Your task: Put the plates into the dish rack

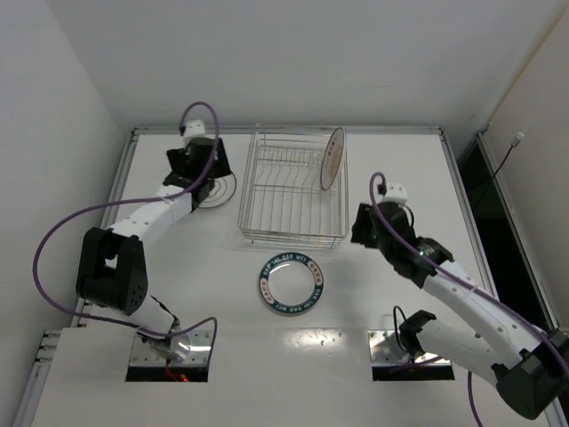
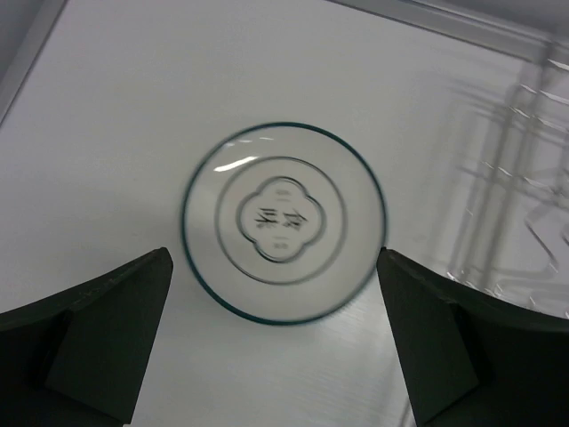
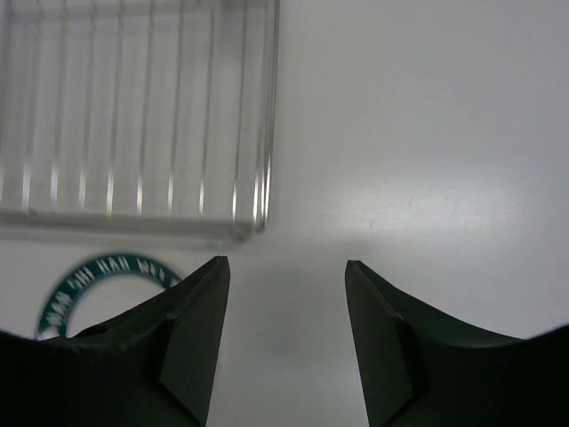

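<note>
At the far left of the white bench [image 1: 213, 285], the left fingers [image 2: 107, 329] hang spread wide over a pale grey round plate with a dark centre motif [image 2: 284, 222], which lies flat just left of the chrome wire dish rack [image 1: 290, 237]. A round plate with a reddish centre [image 1: 332, 158] stands on edge in the rack's far right corner. A white plate with a blue lettered rim [image 1: 292, 285] lies flat before the rack. The right fingers [image 3: 191, 329] are parted and empty, near the rack's right side

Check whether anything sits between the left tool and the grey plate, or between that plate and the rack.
Nothing visible does. The left tool hangs open directly over the grey plate, and only table surface lies between that plate and the left side of the dish rack.
</note>
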`<state>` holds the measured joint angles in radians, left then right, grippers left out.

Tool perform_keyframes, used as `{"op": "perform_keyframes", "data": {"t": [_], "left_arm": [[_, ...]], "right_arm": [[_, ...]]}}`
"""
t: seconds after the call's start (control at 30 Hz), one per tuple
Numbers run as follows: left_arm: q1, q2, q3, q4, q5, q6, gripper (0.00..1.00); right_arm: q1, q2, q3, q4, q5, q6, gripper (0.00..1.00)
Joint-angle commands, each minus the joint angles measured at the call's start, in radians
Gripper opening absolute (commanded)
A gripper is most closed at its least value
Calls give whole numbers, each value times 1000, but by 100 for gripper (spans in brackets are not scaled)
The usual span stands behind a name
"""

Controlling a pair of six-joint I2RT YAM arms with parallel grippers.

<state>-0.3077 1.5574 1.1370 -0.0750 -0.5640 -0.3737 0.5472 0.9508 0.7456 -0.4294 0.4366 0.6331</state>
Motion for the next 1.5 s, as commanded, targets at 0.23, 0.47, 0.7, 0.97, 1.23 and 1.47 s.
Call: {"op": "perform_keyframes", "data": {"t": [0.23,0.47,0.7,0.97,1.23,1.47], "left_arm": [[512,130,-111,213,728,-389,100],[587,297,-166,375,926,-504,100],[596,411,-177,443,1019,-545,86],[596,512,-177,570,1136,-597,50],[587,530,-97,477,1136,-533,0],[587,308,-69,325,928,-432,0]], "right_arm": [[17,98,-68,104,-173,44,61],[28,137,-61,113,-179,34,61],[19,120,-84,124,-179,43,63],[19,141,-75,124,-188,43,63],[19,173,-66,124,-188,53,65],[19,148,-57,113,-188,53,65]]}}
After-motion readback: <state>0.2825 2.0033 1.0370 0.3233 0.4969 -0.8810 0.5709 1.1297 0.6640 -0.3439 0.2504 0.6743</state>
